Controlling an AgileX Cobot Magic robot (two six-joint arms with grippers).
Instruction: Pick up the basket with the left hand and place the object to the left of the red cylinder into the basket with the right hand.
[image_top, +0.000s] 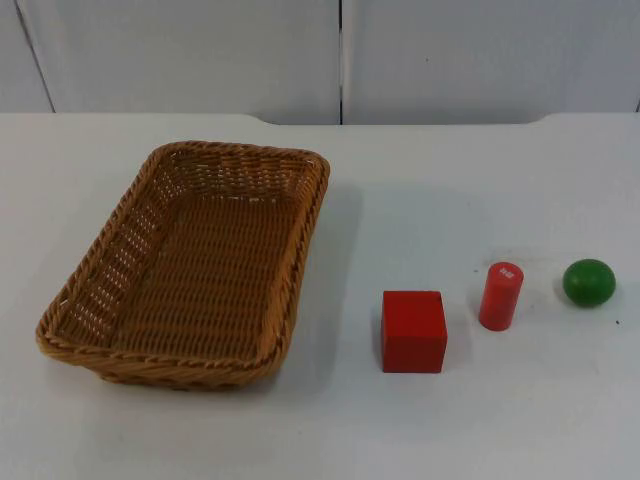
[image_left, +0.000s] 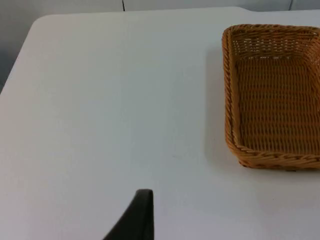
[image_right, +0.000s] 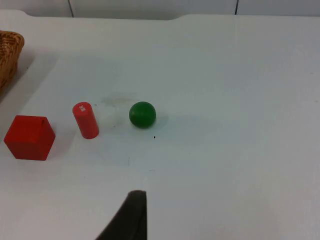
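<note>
From above, a rectangular woven wicker basket (image_top: 190, 265) sits on the white desk (image_top: 450, 420), its long side running away toward the grey partition wall (image_top: 200, 50). Well to its right stand three pieces in a row: a red wooden cube (image_top: 413, 331), then a red upright cylinder (image_top: 500, 296) just beside it, then a green ball (image_top: 588, 282) near the cylinder. The cube is the piece left of the cylinder, apart from the basket.

From the left wrist, the left gripper (image_left: 134, 217) hangs over bare desk, well apart from the basket (image_left: 272, 95); I cannot tell whether it is apart or together.

From the right wrist, the right gripper (image_right: 129, 216) hovers above the desk, near the cube (image_right: 29, 137), cylinder (image_right: 86, 120) and ball (image_right: 142, 114); I cannot tell its state either.
</note>
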